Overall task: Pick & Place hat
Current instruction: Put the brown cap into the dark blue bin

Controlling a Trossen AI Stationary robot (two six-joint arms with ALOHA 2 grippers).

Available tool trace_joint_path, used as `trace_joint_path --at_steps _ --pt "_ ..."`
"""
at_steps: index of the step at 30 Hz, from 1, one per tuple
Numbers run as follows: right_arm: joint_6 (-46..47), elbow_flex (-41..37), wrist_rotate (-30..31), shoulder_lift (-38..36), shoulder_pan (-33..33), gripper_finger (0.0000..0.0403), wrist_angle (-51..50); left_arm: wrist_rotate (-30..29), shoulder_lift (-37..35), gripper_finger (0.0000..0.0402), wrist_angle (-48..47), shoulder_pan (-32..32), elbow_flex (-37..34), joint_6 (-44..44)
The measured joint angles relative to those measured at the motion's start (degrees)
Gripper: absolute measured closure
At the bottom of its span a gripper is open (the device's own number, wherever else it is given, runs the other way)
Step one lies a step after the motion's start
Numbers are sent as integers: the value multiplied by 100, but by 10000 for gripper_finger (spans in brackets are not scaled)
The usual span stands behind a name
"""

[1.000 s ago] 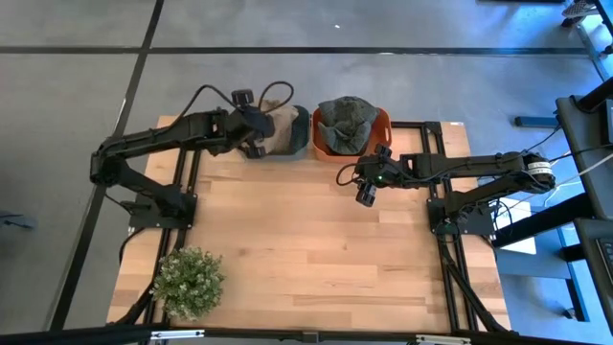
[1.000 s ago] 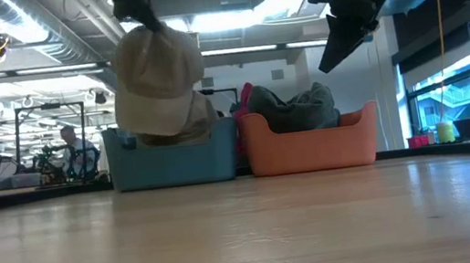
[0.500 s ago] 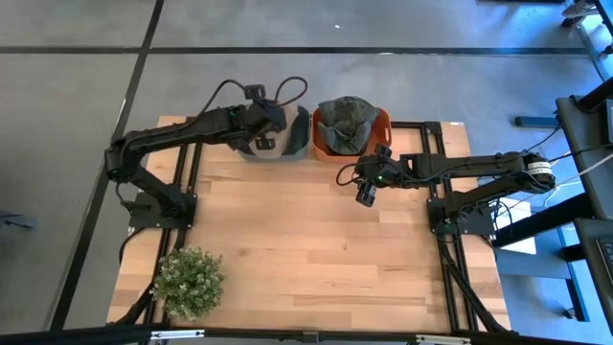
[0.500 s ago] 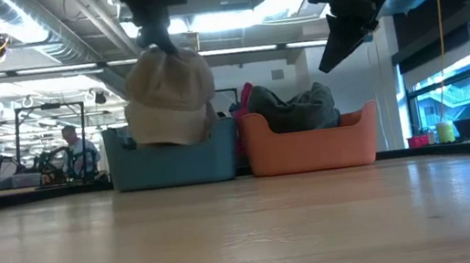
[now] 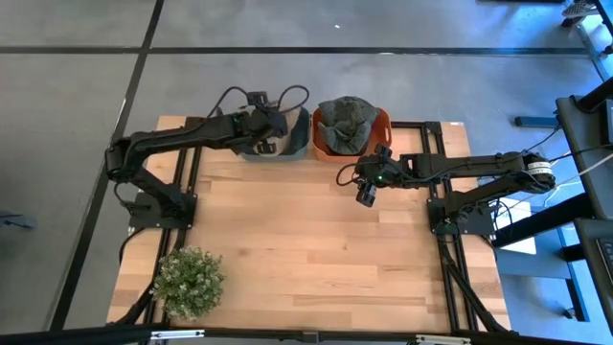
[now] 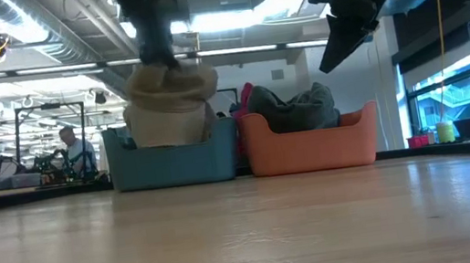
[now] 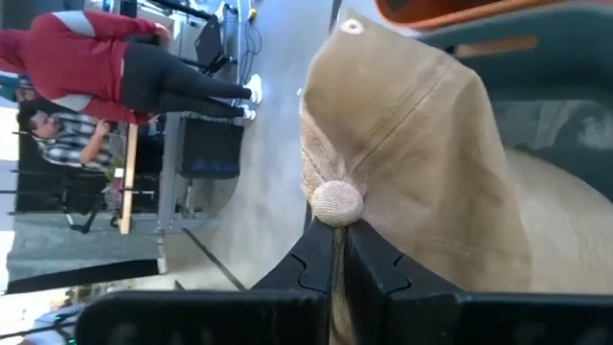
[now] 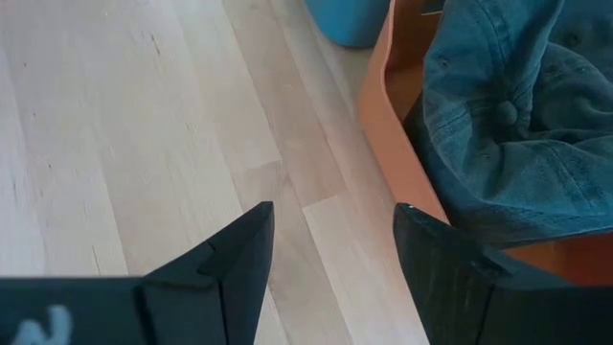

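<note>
A tan cap [image 6: 171,103] hangs from my left gripper [image 7: 335,230], which is shut on it above the blue bin [image 6: 175,165] at the table's far edge. The cap's lower part is down inside the bin. In the high view my left gripper [image 5: 268,129] covers most of the cap. Beside the blue bin [image 5: 301,134] stands an orange bin [image 5: 385,125] holding a grey-blue denim cap [image 5: 345,119]. My right gripper [image 5: 366,192] hovers open, in front of the orange bin, with nothing between its fingers [image 8: 239,259]. My left gripper pinches the tan cap's crown between its two shut fingers, right beside the top button [image 7: 337,203]. The fingers slant down from the table's left side. The cap hangs below them, slack and crumpled, with its lower part in the blue bin; whether it rests on the bottom is hidden.
A small potted plant [image 5: 189,281] stands at the table's near left corner. The wide wooden tabletop [image 5: 306,249] lies between the arms. People stand in the room beyond the table's far edge [image 7: 96,67].
My left gripper has gone down and a little toward the table's right, over the blue bin, still shut on the tan cap. The cap hung above the bin's rim a second ago; now its lower part has sunk inside the bin and it has crumpled.
</note>
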Motion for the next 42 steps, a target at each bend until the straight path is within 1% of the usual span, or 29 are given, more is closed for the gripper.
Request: trace_joint_path --at_steps 5,10,14,18,21,26,29,32,33,36,37,40,42 --pt "-7 0 -2 0 -2 186 -2 -170 1 396 874 -36 -592 309" --pt "-3 0 0 0 0 186 -2 -202 2 397 1198 -208 -659 104" --pt "-3 0 0 2 0 186 -2 -121 2 397 1112 -516 -659 -190" --pt "-3 0 0 2 0 186 -2 -74 2 397 709 -715 -659 -644" --pt "-9 0 0 2 -1 186 -3 -160 2 397 409 -797 -662 -876" --pt "-1 0 0 2 0 186 -2 219 49 397 475 -785 -660 -869" --pt "3 0 0 2 -1 186 -2 147 210 397 503 -791 -659 -702" --pt "78 0 -13 4 -1 186 -4 301 419 397 495 -740 -662 -796" --pt "119 0 -52 4 -2 186 -20 261 475 397 496 -737 -662 -808" --pt "142 0 -101 4 5 186 -113 -274 597 397 448 -741 -662 -783" --pt "160 0 -101 4 9 186 -151 -332 609 397 437 -735 -662 -800" --pt "217 0 -99 4 11 186 -205 -217 605 397 415 -687 -662 -1128" --pt "257 0 -98 4 11 186 -223 -249 605 397 316 -640 -662 -1452"
